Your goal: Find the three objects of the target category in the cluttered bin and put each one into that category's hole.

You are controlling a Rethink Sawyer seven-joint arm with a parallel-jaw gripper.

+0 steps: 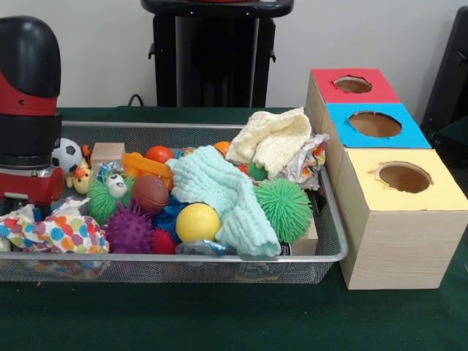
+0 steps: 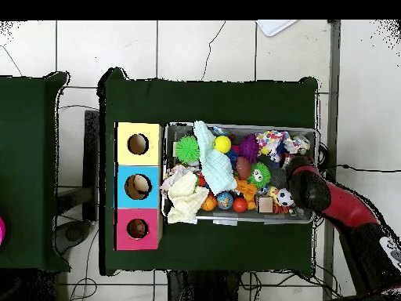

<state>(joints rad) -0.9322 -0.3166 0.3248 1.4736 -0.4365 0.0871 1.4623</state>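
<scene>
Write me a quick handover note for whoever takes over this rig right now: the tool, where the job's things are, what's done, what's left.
Tool: the arm is down over one end of the wire basket; the tool itself is hidden, so open or shut cannot be told.
Basket: full of balls and spiky toys, a mint cloth and a cream cloth draped on top.
Boxes: beside the basket's other end; red hole farthest from the front camera, then blue, then yellow.
Done: overhead, something seems to lie in the red and blue holes; unclear what.
Left: keep searching; count unconfirmed.
</scene>
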